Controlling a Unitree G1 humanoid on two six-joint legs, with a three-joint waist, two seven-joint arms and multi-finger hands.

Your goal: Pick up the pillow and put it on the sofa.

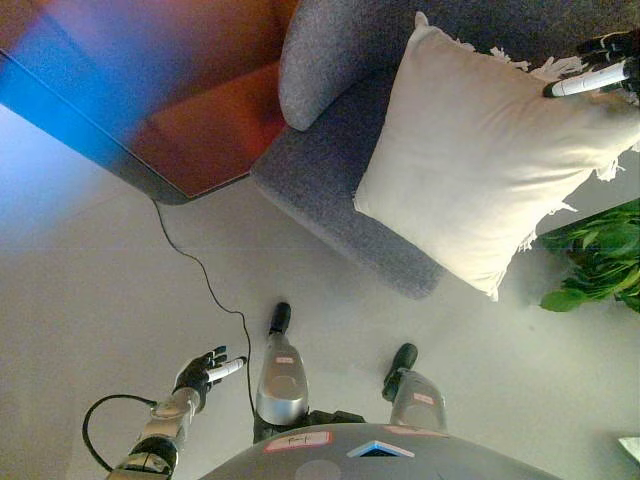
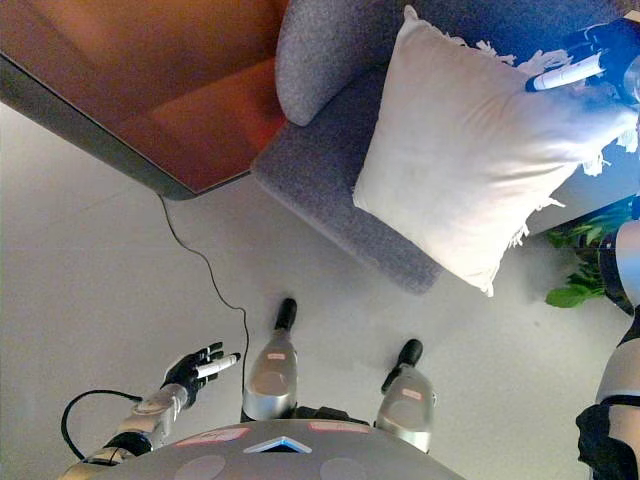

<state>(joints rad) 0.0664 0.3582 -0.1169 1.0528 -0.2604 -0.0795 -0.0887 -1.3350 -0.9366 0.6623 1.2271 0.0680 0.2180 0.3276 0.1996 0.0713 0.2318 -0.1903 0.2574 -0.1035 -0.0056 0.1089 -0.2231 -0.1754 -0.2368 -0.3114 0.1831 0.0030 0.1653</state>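
pillow on sofa seat, right robot hand at its top corner.
left robot hand (image 1: 205, 372) idle, fingers relaxed, over floor. pillow (image 1: 480, 150) leans on sofa (image 1: 320, 170), lower corner overhanging; right robot hand (image 1: 600, 75) by fringe, grip unclear. risk: release lets it slide off.

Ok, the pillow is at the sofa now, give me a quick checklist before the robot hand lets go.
1. Pillow over the sofa seat: ok.
2. Pillow fully supported: not ok, its lower corner overhangs the seat's front edge.
3. Right robot hand at the pillow's top corner: ok; grip cannot tell.
4. Left robot hand open, low, away from pillow: ok.
5. Plant clear of pillow: cannot tell, its fringe is close.
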